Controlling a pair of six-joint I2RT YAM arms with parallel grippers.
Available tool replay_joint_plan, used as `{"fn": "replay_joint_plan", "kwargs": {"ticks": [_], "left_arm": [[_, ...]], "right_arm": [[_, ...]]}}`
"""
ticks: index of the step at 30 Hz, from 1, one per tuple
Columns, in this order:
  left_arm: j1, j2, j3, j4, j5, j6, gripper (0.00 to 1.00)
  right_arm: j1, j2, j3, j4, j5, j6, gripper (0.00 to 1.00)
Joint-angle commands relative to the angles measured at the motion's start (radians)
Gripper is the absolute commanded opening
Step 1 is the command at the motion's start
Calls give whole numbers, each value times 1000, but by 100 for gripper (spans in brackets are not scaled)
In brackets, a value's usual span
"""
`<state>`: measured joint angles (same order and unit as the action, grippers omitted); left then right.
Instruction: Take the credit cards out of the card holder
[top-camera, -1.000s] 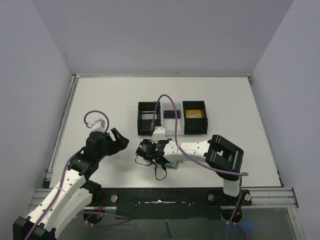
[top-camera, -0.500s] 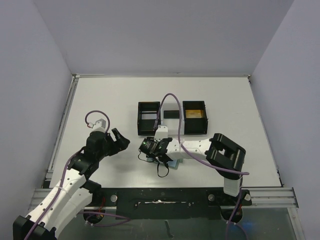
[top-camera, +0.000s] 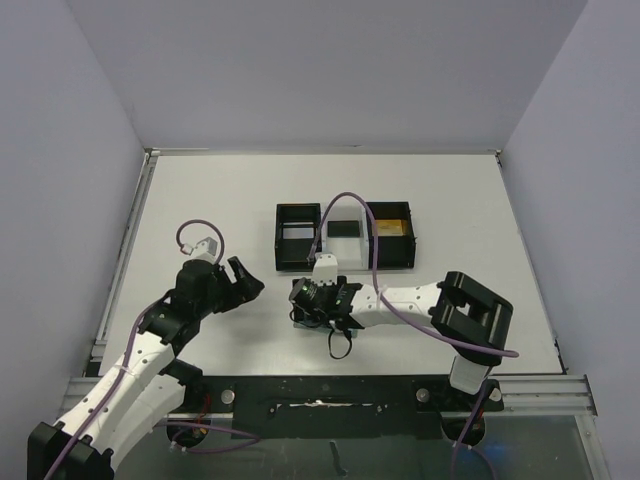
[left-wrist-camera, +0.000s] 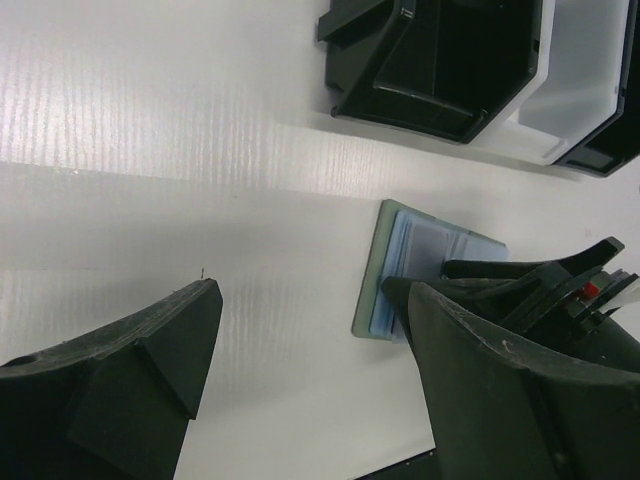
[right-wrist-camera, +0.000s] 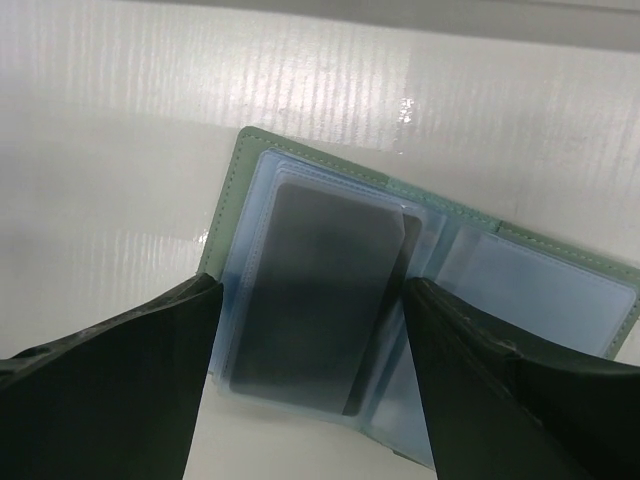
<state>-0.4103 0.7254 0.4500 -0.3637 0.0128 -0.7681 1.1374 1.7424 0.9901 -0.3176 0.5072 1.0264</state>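
Top external view: the card holder (right-wrist-camera: 530, 290) lies open on the white table (top-camera: 200, 200), near-centre, just near of two black boxes and mostly hidden under the right arm. The right fingers (top-camera: 303, 302) sit over it. In the right wrist view they are spread wide, one on each side of the holder's left pocket, with nothing gripped. Whether the tips touch the holder cannot be told. A dark card (right-wrist-camera: 315, 295) sits inside that left pale blue pocket. The right pocket looks clear.

The left fingers (top-camera: 243, 277) are left of the holder and apart from it, wide open and empty, with bare table between them in the left wrist view.

Beyond the holder, the left black box (top-camera: 279, 238) and right black box (top-camera: 411, 240) stand side by side. A gold-orange card (top-camera: 390, 228) is inside the right one, and a black card (top-camera: 345, 228) lies between the two. There is a pale patch inside the left box, too small to tell what it is.
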Motion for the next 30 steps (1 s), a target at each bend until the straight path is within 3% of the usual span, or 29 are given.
{"fn": "replay_joint_plan", "kwargs": {"ticks": [1,8,15,25,30], "left_arm": [[4,-10,41,32,53,-8,75],[4,-38,57,-1,46,-5,75],[4,-30,69,0,36,0,75],[4,-17,61,5,42,6,75],[4,-19,61,2,40,7,75]], "right_arm": [[5,-51,-25,123,-133,-151,74],[8,-98,32,22,-78,-188,79],[0,-61,93,-114,13,-91,74],[-56,57,31,-12,-150,-84,71],[-57,51,-12,1,-150,-66,59]]}}
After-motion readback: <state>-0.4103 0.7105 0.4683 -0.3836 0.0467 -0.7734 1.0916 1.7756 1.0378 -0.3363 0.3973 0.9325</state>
